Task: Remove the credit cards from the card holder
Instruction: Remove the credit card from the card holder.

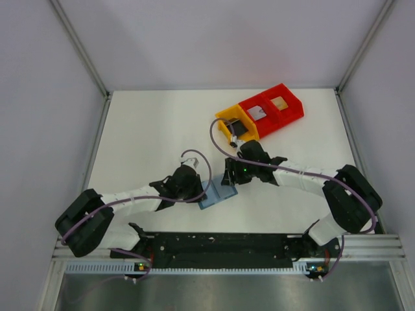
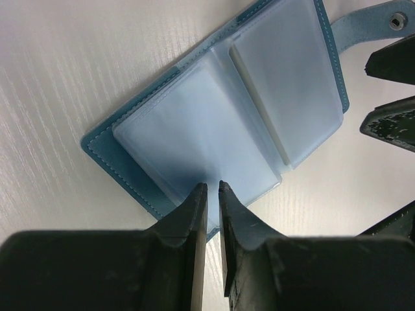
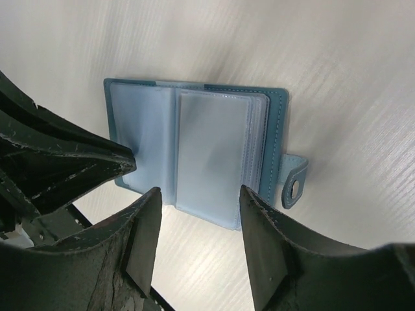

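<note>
The card holder (image 1: 217, 194) lies open on the table (image 1: 149, 129). The left pincer (image 2: 213, 188) is nearly shut over its near edge; the right pincer (image 3: 200, 194) hovers spread above it. Three credit cards (image 1: 237, 127) sit in the bins (image 1: 293, 111); whether the sleeves (image 2: 285, 84) hold more is unclear.

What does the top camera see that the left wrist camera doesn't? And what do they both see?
Only the top view: the whole left arm and right arm, plus the yellow plastic bin and red plastic bins at the far right, with small flat cards in them.

Only the left wrist view: close up, the clear plastic sleeves inside the teal-blue folding card holder, its stitched edge and its snap tab.

Both: that holder lying open on the white table, the left gripper nearly shut over it, the right gripper beside it.
</note>
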